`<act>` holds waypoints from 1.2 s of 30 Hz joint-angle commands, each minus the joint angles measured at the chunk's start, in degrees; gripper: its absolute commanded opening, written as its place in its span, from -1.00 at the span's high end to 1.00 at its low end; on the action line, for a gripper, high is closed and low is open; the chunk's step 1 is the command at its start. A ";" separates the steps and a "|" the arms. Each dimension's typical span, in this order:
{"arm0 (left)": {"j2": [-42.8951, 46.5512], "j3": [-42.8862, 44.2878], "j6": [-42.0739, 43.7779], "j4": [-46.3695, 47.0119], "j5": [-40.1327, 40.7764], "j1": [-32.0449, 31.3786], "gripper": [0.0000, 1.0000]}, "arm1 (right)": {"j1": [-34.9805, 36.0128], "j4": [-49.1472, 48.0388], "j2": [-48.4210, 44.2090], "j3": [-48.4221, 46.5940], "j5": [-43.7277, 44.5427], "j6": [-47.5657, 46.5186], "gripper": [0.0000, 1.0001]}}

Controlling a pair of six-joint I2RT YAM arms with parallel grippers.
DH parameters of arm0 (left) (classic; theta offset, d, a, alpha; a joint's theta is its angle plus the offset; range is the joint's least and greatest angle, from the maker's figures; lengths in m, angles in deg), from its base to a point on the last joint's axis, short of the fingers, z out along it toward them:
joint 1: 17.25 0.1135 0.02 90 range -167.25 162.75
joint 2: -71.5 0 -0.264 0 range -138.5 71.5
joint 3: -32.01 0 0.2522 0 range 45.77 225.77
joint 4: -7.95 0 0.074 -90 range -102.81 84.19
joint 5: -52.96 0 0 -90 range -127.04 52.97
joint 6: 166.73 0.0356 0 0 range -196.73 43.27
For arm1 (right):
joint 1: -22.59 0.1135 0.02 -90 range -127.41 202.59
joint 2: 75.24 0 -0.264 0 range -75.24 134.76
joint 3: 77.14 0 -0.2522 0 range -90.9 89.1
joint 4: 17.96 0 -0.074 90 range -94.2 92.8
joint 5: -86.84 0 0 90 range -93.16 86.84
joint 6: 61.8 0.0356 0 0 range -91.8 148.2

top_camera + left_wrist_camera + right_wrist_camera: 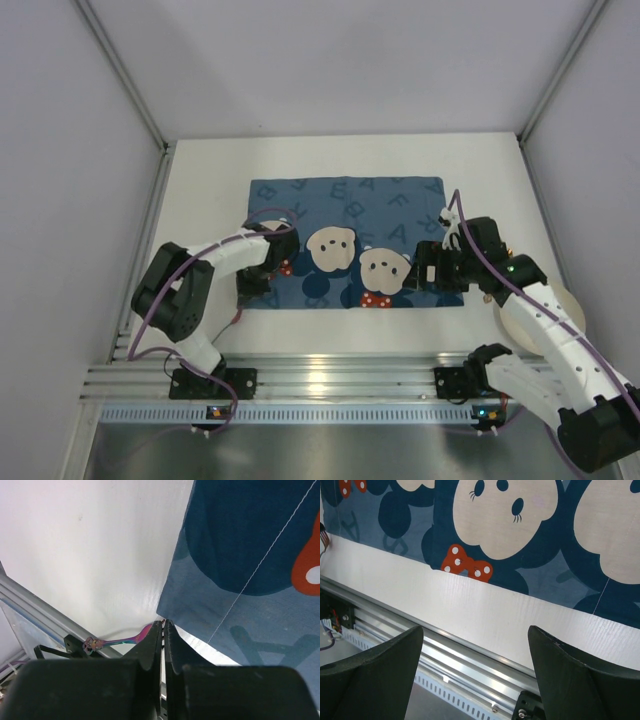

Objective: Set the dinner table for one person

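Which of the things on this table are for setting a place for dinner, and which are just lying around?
For the job:
dinner table
blue placemat
pale plate, partly under the right arm
left gripper, shut at the placemat's near-left corner
right gripper, open

Just there:
metal rail along the near edge

Darker blue capital letters, with A, B and F legible, dot the blue placemat [345, 205] ahead of the left end effector [163, 623] and right end effector [475, 630]; a faint A lies just beyond the left one.
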 commanded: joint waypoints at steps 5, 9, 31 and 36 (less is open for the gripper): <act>0.77 3.77 0.72 -1.32 0.23 0.24 1.00 | -0.19 -1.33 -0.07 -0.14 -0.08 0.13 -0.72; 3.58 9.20 2.83 -4.84 -1.43 0.24 1.00 | -0.19 -1.41 -0.07 -0.23 0.10 0.22 -0.72; 6.14 34.98 -4.70 22.63 -44.98 0.77 1.00 | 1.48 -21.80 -0.34 -3.22 -18.01 9.18 -0.81; 4.56 31.73 -12.35 41.60 -58.53 0.77 1.00 | 1.92 -24.26 3.18 -3.83 -17.74 8.04 -0.81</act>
